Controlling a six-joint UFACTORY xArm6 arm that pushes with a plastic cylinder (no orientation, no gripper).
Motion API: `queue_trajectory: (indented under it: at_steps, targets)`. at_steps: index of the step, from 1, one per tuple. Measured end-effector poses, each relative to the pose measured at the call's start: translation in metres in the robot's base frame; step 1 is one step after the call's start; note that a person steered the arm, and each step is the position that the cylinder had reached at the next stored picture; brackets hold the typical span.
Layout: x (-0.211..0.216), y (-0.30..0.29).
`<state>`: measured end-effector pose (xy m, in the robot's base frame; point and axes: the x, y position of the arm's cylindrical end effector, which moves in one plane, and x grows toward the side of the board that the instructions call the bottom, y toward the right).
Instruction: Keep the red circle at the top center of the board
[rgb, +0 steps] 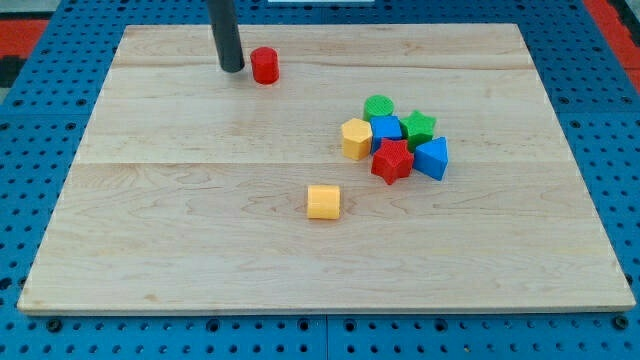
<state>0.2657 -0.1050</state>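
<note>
The red circle (265, 65) is a small red cylinder standing near the view's top edge of the wooden board (200, 250), somewhat left of the board's centre line. My tip (232, 70) is the lower end of the dark rod and rests on the board just to the left of the red circle, a small gap apart from it.
A cluster lies right of centre: a green circle (379, 106), a blue block (386, 129), a green star (418, 128), a yellow hexagon (356, 138), a red star (392, 161) and a blue triangle (432, 158). A yellow block (323, 201) sits alone near the middle.
</note>
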Motion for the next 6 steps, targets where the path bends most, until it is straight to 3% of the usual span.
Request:
queue_trajectory:
  at_steps: [1,2,3,4,5,6]
  targets:
    - [0.002,0.033]
    - [0.020,0.018]
    - [0.033,0.046]
    - [0.004,0.068]
    - [0.012,0.080]
    - [0.076,0.044]
